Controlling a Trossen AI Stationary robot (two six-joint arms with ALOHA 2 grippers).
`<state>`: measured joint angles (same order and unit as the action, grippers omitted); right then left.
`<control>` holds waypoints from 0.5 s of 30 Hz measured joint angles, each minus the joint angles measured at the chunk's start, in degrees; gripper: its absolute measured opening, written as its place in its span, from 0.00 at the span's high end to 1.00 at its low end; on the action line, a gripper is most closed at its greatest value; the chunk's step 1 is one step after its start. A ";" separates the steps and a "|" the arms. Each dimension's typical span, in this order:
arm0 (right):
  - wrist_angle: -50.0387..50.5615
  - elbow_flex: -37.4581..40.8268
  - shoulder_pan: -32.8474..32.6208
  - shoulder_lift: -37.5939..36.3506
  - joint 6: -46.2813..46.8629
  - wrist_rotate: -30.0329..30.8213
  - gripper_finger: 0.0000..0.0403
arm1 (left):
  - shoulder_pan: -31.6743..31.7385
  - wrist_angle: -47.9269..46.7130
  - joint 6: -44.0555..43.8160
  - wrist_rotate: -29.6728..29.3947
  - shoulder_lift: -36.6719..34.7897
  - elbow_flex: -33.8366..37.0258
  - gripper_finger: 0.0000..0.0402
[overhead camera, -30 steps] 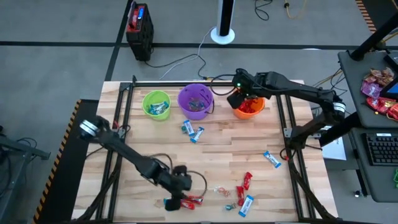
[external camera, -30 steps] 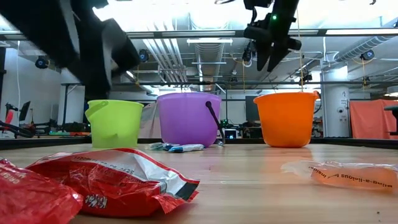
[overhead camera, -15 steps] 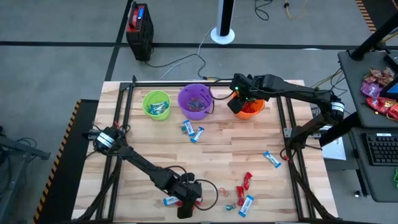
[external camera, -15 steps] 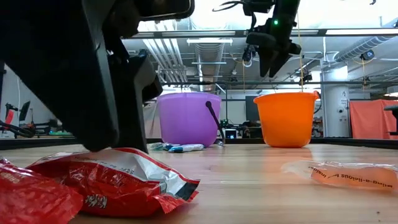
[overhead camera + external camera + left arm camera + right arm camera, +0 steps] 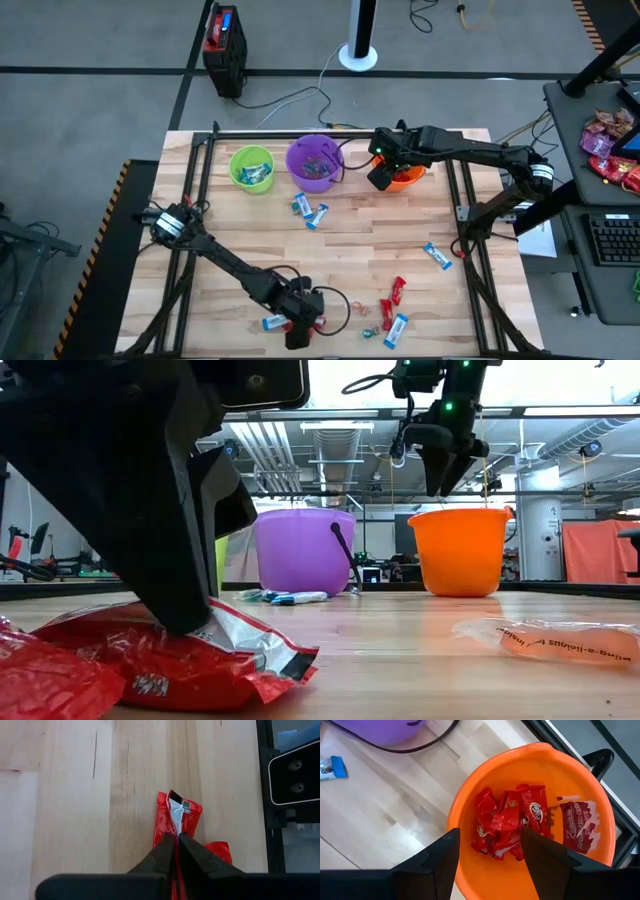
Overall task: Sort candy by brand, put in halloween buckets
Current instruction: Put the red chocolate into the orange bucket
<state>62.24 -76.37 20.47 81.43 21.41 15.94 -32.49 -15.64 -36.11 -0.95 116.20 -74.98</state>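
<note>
Left gripper (image 5: 176, 851) had dropped a little near the table's bottom edge in the high view & pinched its fingers (image 5: 161, 854) nearly shut on a red candy (image 5: 176, 817); that's a grasp, so lift & carry to the orange bucket (image 5: 403, 178) looked next. Right gripper (image 5: 489, 851), fingers spread wide w/ nothing held, had come down a bit over the orange bucket's rim, top centre-right; red candies lay inside, so its drop seemed done. Green bucket (image 5: 251, 166) & purple bucket (image 5: 315, 162) sat top centre; loose blue candy (image 5: 437, 256) lay lower right.
</note>
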 joint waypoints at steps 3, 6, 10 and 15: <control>-0.05 0.04 0.00 -0.09 0.00 -0.02 0.50 | 0.20 -1.47 0.53 0.03 -0.28 -0.21 0.99; -0.24 0.04 -0.04 -0.71 -0.02 0.00 0.50 | 0.58 -6.32 0.70 -1.05 -2.48 -0.24 1.00; -1.09 0.05 -0.11 -2.33 0.00 0.02 0.50 | 1.24 -10.93 1.13 -7.51 -8.38 0.06 1.00; -2.23 0.06 -0.73 -6.00 -0.39 -0.32 0.50 | 2.78 -14.67 1.43 -17.07 -17.36 0.63 1.00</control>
<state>60.01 -76.31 19.74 75.43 21.02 15.62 -29.71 -30.31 -34.68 -18.02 98.84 -74.35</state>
